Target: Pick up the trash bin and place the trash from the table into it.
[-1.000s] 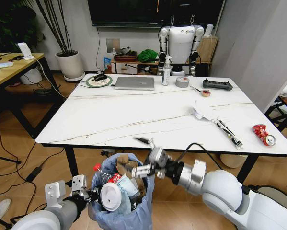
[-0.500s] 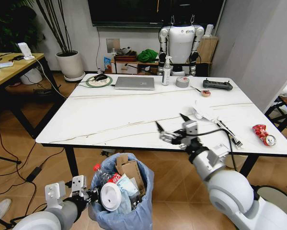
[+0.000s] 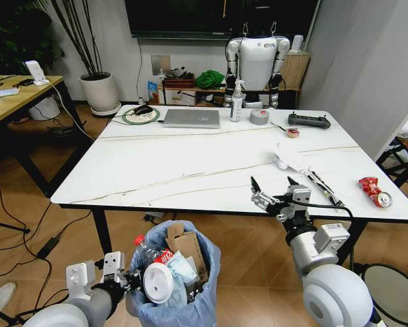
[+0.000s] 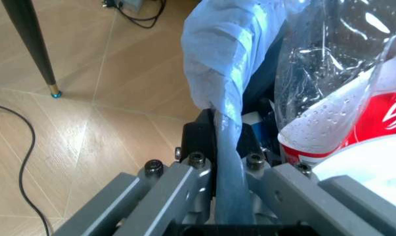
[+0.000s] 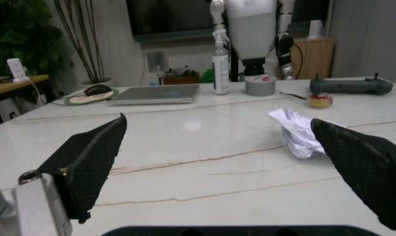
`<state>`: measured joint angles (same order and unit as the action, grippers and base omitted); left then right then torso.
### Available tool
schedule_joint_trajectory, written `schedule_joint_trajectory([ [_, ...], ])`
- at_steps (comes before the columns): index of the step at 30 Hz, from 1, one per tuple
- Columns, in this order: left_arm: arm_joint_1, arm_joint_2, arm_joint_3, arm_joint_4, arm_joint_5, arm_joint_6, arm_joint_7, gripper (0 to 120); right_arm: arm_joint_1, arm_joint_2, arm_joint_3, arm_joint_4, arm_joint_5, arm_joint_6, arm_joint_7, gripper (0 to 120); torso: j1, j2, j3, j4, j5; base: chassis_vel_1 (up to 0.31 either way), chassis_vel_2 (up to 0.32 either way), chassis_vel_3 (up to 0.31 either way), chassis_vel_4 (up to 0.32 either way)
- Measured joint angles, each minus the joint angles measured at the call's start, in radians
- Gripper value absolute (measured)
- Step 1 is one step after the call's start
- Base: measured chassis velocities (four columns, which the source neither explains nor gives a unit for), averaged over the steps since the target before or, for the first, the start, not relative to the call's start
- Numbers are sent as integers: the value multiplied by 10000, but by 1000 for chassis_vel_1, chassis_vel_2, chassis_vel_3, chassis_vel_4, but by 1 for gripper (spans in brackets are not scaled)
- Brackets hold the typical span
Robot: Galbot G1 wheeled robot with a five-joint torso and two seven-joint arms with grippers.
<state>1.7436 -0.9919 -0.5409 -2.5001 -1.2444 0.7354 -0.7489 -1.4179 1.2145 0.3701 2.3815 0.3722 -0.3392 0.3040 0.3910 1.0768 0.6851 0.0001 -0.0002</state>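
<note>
Left gripper clamps rim of trash bin, held low at table front edge. Right gripper empty, fingers spread wide, above table edge near crumpled paper. Step: fetching next trash. Next move likely needs descent, closing on red can. Left on table: one paper, one wrapper, one red can.

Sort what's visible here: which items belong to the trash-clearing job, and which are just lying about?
Job: trash bin, clamped by left gripper; crumpled white paper; wrapper; crushed red can; open right gripper.

Bystanders: laptop, tape roll, spray bottle, black controller.
</note>
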Motion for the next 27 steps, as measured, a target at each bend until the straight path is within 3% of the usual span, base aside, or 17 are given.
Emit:
schedule_joint_trajectory([
  [7, 49, 137, 19, 0, 2, 0, 8, 0, -167, 85, 243, 125, -59, 34, -29, 100, 0, 0, 0, 0, 0, -68, -66, 62, 73],
  [20, 152, 270, 18, 0, -20, 0, 14, 0, -193, -112, 335, 120, -18, 81, -38, 100, 1, 0, 0, 0, 1, -190, -167, 177, 178],
  [24, 167, 278, 20, 0, -23, 0, 15, 0, -62, -395, 288, 24, 150, 95, -2, 100, 1, 0, 1, -3, 5, -122, -132, 117, 131],
  [27, 204, 374, -8, 0, -36, 0, 17, 0, 440, -1097, 99, -86, 1321, -538, 696, 100, 2, -1, 1, -1, 6, -76, -67, 71, 79],
])
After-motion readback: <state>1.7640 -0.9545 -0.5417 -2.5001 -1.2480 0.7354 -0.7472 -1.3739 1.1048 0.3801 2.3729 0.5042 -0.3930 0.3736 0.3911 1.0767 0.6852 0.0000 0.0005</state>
